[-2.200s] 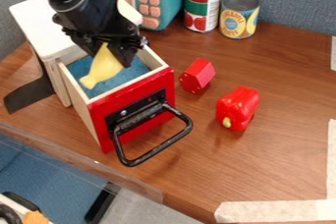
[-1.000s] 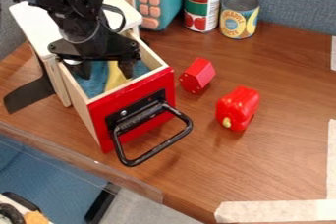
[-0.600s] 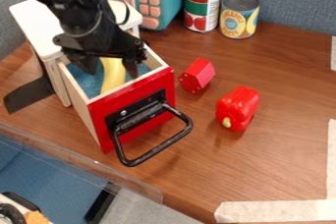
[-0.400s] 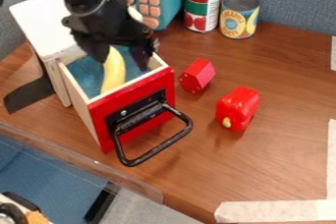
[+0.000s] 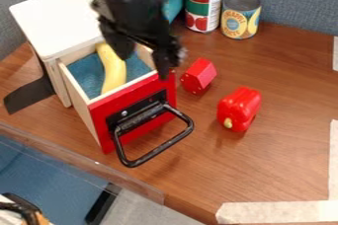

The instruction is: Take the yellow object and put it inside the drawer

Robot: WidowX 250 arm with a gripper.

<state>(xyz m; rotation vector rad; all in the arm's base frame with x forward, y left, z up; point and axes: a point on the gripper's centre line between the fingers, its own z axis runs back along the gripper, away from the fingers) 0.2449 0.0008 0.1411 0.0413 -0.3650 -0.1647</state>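
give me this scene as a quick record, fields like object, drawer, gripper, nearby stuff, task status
object: yellow banana-shaped thing, lying lengthwise inside the drawer
drawer: pulled open, red front, blue inside
handle: black loop on the drawer front
gripper: open, above the drawer, toward its right side in the view, holding nothing
on table: red block and red toy pepper, right of the drawer
at back: two cans, red-and-green and blue-and-yellow
status: object is in the drawer
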